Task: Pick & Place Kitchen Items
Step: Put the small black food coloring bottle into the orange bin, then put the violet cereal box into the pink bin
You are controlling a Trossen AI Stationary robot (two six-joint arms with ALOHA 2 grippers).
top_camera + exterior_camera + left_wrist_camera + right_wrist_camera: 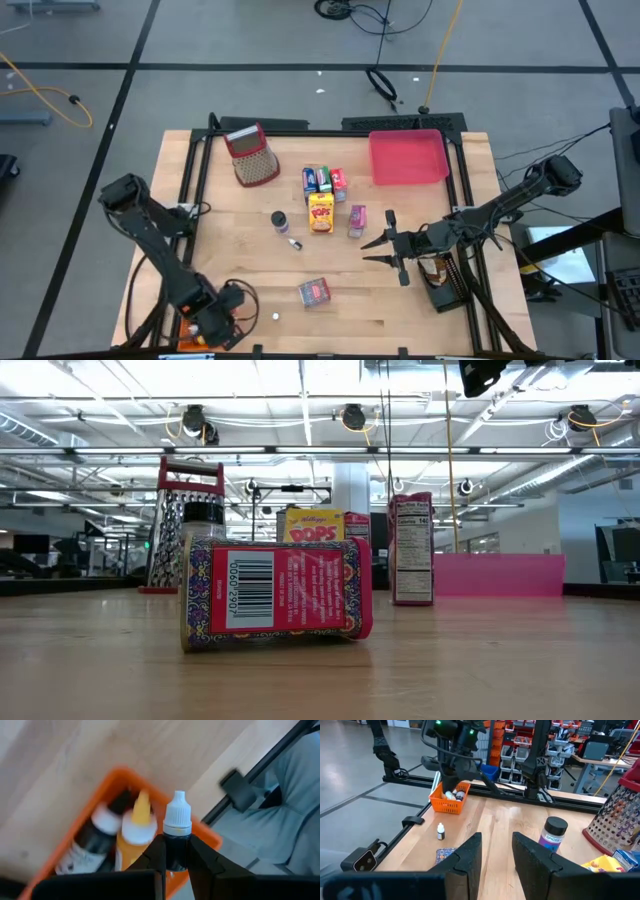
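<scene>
My left gripper (222, 318) is at the table's near left corner, over an orange basket (95, 805). It is shut on a small dark bottle with a white cap (177, 820). The basket holds a dark bottle (95, 832) and a yellow one (136, 825). My right gripper (385, 248) is open and empty, right of the groceries. A yellow cereal box (320, 212), blue, green and red packets (322, 180) and a pink packet (357, 220) stand mid-table. A dark jar (280, 220), a small bottle (295, 243) and a red box (314, 291) lie nearer. My left gripper pinches the small bottle's dark body (176, 855) just under the white cap, between its two fingers. The cap end sticks out past the fingertips, toward the orange basket below. Whether the bottle touches the basket, I cannot tell.
A red-topped mesh grater (252, 155) stands at the far left and a pink tray (408, 157) at the far right. Another small dark bottle with a white cap stands near the front edge. A dark rail frames the table (195, 180). Bare wood lies between the red box and my right gripper.
</scene>
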